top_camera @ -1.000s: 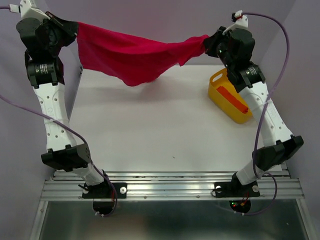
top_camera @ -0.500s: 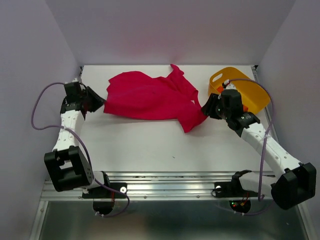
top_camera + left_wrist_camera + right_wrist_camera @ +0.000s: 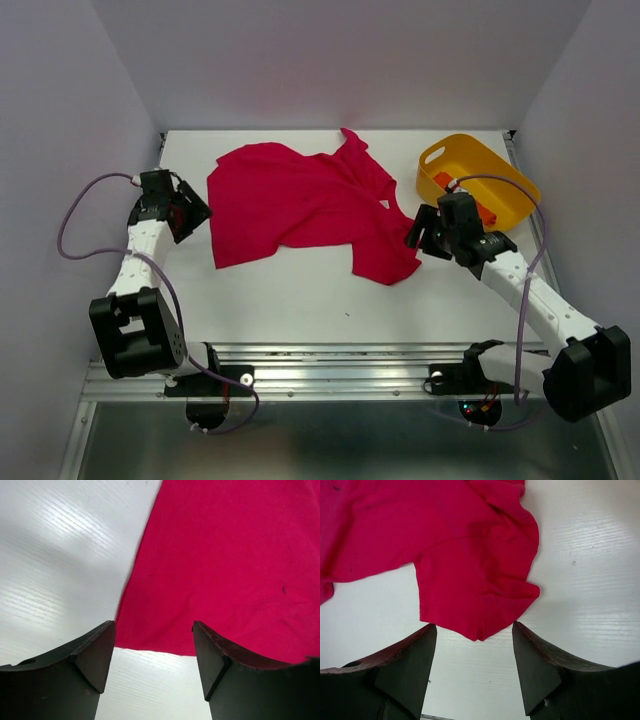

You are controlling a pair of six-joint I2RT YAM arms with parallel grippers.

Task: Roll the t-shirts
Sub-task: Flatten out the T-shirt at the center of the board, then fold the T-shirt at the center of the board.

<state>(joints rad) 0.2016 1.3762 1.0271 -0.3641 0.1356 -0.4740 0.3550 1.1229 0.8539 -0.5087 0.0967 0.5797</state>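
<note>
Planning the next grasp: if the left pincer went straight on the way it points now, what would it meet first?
Probably the near edge of the crimson t-shirt, lying flat on the table just ahead of the open left pincer; its height above the cloth is unclear.

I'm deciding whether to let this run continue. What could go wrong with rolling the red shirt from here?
The red t-shirt lies wrinkled, bunched at its far corner and uneven along the near hem, so a roll may come out lopsided. The left gripper and right gripper are both open and off the cloth; regrasping a thin flat edge may miss or catch only one layer. The right gripper is also close to the yellow basket and might knock it.
</note>
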